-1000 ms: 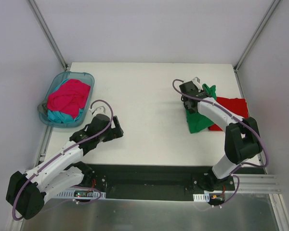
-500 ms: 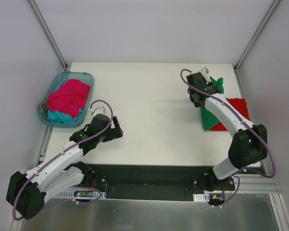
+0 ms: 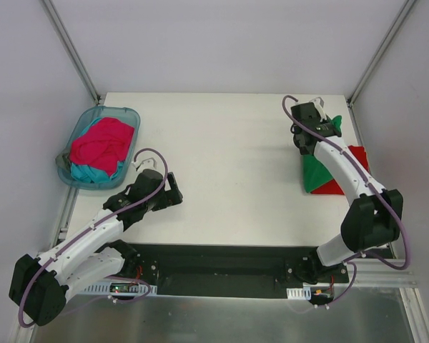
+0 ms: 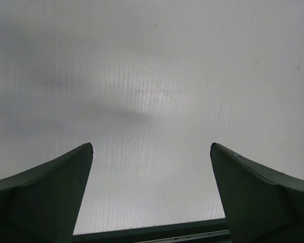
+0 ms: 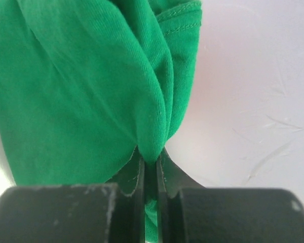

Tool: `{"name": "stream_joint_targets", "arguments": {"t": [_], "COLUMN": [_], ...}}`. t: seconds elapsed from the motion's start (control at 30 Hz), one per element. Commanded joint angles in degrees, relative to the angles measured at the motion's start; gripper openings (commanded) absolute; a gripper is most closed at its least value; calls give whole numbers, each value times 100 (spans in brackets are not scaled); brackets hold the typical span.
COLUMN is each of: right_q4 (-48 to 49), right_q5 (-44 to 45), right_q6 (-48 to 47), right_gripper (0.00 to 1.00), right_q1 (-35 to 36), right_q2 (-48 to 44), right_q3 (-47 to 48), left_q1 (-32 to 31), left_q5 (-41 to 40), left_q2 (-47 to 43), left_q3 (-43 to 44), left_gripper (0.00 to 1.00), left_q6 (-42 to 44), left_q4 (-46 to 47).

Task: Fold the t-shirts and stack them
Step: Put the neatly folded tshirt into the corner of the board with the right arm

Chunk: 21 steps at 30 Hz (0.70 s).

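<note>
My right gripper [image 3: 327, 126] is shut on a fold of the bright green t-shirt [image 3: 315, 174] and holds it up near the table's back right corner. The green cloth hangs down from it over the folded red t-shirt [image 3: 359, 158] lying flat at the right edge. In the right wrist view the green cloth [image 5: 86, 86] is pinched between my fingers [image 5: 137, 174]. My left gripper [image 3: 173, 191] is open and empty, low over bare table at the left; its fingers [image 4: 45, 197] frame only table.
A light blue basket [image 3: 69, 142] at the back left holds a pink shirt [image 3: 100, 143] on top of a teal one [image 3: 86, 173]. White walls with metal posts enclose the table. A black rail runs along the near edge.
My right gripper has carried the green t-shirt to the right and back, from beside the red shirt to over it. The left arm has not moved.
</note>
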Motion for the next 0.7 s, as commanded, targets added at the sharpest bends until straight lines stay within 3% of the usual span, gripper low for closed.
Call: {"name": "stream_joint_targets", "arguments": {"t": [0.0,0.3,0.67], "right_q4": [669,1567,1646], "right_q5": [-327,-802,-1664], "right_q6": [-159,-265,95], "right_gripper": [0,0,0], "right_q1": [-415,-1417,-2121], "right_q2": [-120,205,838], "right_q3": [-225,-376,-270], "left_q1": [52,61,61], "left_q5": [-143,-126,-134], "left_q2": [-6,-41,-32], "left_q3": [-46,-55,-46], "left_gripper": [99,99,99], "left_q6": [21,21,12], "left_q4": [-91,-91,-83]}}
